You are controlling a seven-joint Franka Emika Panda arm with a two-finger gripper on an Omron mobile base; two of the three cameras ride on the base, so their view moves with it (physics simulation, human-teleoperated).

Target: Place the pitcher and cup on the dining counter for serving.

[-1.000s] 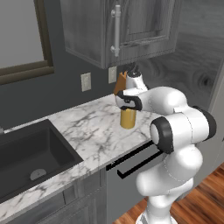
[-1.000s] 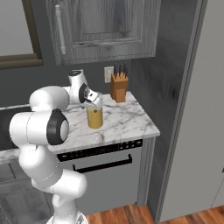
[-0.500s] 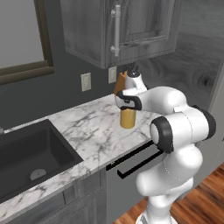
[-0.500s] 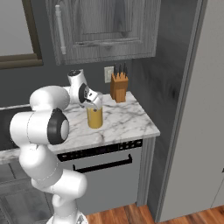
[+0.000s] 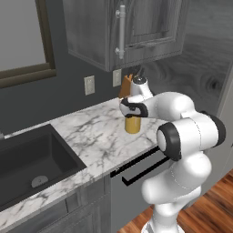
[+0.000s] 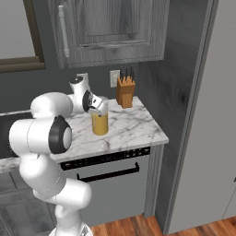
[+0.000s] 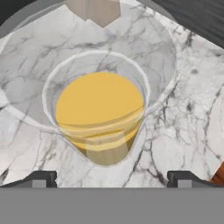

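Observation:
The pitcher [image 5: 132,125] [image 6: 99,124], a clear glass vessel with orange-yellow liquid, stands upright on the marble counter [image 5: 86,132] around the middle of its depth. My gripper [image 5: 132,111] [image 6: 98,108] is at the pitcher's top, tilted at a slant. In the hand view the pitcher [image 7: 100,109] is seen at a slant from above, and the gripper [image 7: 111,178] is open, one fingertip [image 7: 41,178] on each side and nothing between them. The cup and the dining counter are out of view.
A wooden knife block [image 5: 126,85] [image 6: 125,91] stands at the wall behind the pitcher. A black sink [image 5: 32,159] lies to the left. Wall cabinets [image 5: 123,32] hang overhead. A tall grey panel [image 6: 203,115] closes off the counter's right end.

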